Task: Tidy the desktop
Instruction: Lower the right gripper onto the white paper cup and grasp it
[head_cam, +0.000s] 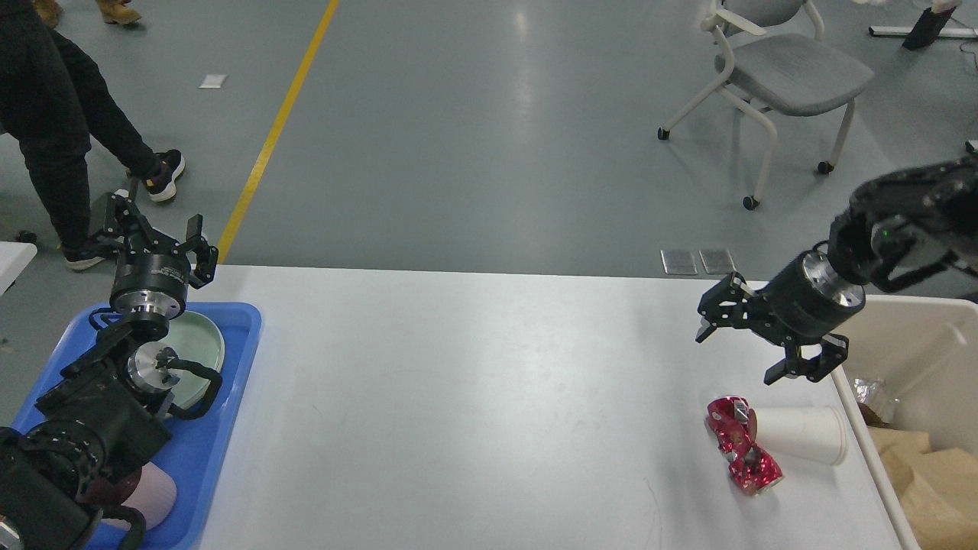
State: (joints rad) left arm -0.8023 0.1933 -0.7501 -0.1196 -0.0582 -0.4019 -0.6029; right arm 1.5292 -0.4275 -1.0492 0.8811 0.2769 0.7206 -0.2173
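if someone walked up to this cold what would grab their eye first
Probably the crushed red can lying against a tipped-over white paper cup near the right edge of the desktop, the only litter on it. Just above them hangs the right claw, open, beside the beige bin. On the far left, the left claw is open above a blue tray holding a pale green plate.
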